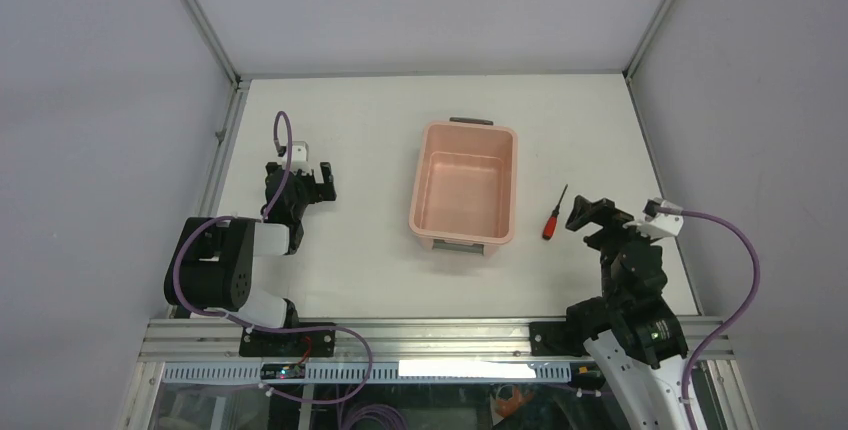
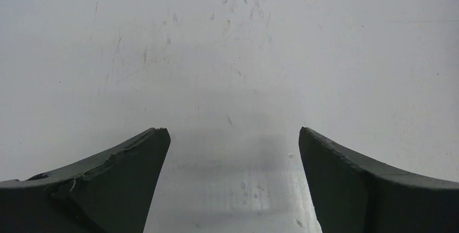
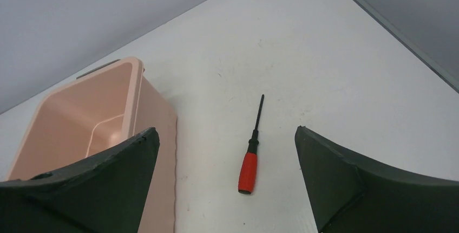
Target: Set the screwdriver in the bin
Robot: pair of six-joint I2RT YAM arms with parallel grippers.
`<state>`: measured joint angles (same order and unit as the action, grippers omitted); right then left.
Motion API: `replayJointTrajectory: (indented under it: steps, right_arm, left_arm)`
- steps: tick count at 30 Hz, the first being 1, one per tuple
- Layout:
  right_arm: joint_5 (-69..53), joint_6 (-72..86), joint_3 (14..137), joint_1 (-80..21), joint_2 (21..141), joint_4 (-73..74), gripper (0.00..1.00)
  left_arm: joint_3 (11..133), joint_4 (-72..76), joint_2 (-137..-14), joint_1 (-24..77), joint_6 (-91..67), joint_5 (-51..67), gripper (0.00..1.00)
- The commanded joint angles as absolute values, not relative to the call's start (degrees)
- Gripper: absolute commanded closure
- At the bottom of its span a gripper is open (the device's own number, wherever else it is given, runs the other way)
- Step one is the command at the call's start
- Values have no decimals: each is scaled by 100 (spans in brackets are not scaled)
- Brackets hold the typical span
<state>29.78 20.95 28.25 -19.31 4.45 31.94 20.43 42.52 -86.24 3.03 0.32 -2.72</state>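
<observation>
Screwdriver (image 1: pixel 552 220) on table (image 1: pixel 360 270) between bin (image 1: pixel 512 190) and right edge, right gripper (image 1: pixel 588 212) spread beside it, left gripper (image 1: pixel 312 178) spread near left edge.

No legible text, label or number anywhere.

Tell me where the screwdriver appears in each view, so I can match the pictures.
Top external: the screwdriver lies right of centre, just right of the bin.
Left wrist: not in it.
Right wrist: lower centre, red handle nearest the camera.
Shared landmark: the bin, left of it in both.
</observation>
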Motion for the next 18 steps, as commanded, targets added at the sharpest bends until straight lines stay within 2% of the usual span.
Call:
replayJointTrajectory:
  steps: [1, 4, 8, 10, 14, 18]
  right_arm:
    - [3576, 2575, 2927, -1916, 530, 2689, 1]
    - [3744, 2904, 3114, -1916, 671, 2320, 1]
    - [2741, 2231, 3531, -1916, 1169, 1388, 1]
    - [2368, 1853, 4009, -1916, 1780, 1276, 1]
    - [2824, 1672, 5802, -1911, 3745, 2794, 1]
    - [3180, 1960, 7912, -1823, 5904, 5352, 1]
  left_arm:
    - [2180, 4636, -8626, 352, -79, -285, 1]
    - [2184, 4643, -8629, 352, -79, -283, 1]
    - [2180, 4640, -8631, 352, -79, -286, 1]
    - [2180, 4637, -8631, 352, -79, -290, 1]
    - [2179, 4639, -8629, 352, -79, -284, 1]
    - [2175, 4644, -8629, 356, -79, -287, 1]
